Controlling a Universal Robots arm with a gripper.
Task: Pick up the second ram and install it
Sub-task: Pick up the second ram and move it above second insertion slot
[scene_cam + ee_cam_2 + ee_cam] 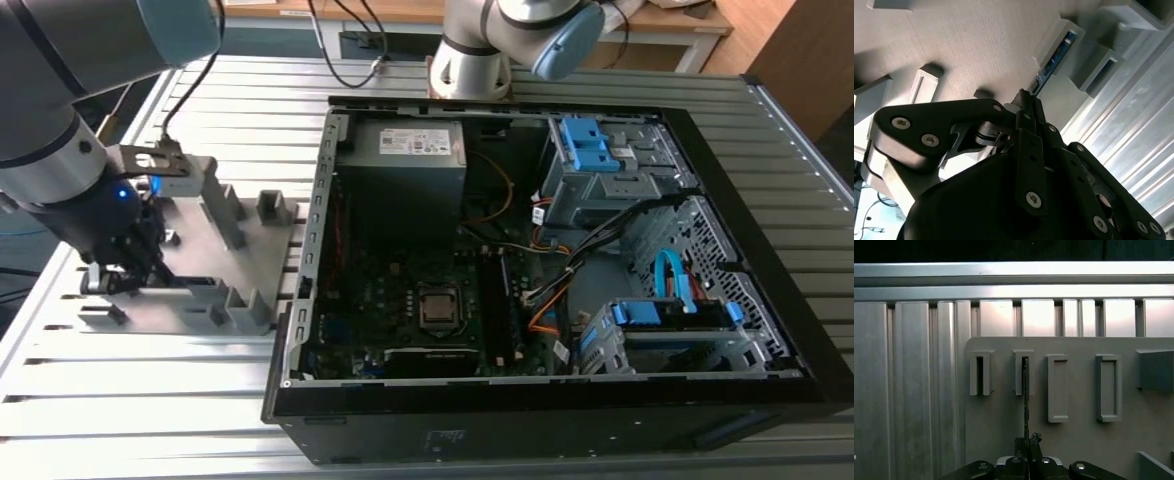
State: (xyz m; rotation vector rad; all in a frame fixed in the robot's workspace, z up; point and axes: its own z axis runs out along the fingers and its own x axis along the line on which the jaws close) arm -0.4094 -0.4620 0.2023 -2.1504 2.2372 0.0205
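Note:
The second ram (1025, 400) is a thin blue-green stick seen edge-on. Its far end sits in the slot of a grey holder block (1018, 375) on the grey fixture plate (187, 262). In the second wrist view the ram (1054, 59) runs from that slot back to my fingertips. My gripper (1027, 441) is shut on the ram's near end, with the black fingers (1030, 107) pressed together on it. In the exterior view the gripper (118, 277) hangs low over the fixture at that view's left, and the ram itself is partly hidden behind the arm.
The open computer case (747, 240) lies on the slatted metal table (134, 400), to the exterior view's right of the fixture. Its motherboard (400, 300) carries the memory slots (505, 300), with cables and blue drive bays beyond. More holder blocks (1057, 387) stand beside the ram's block. A second arm's base (470, 60) is behind the case.

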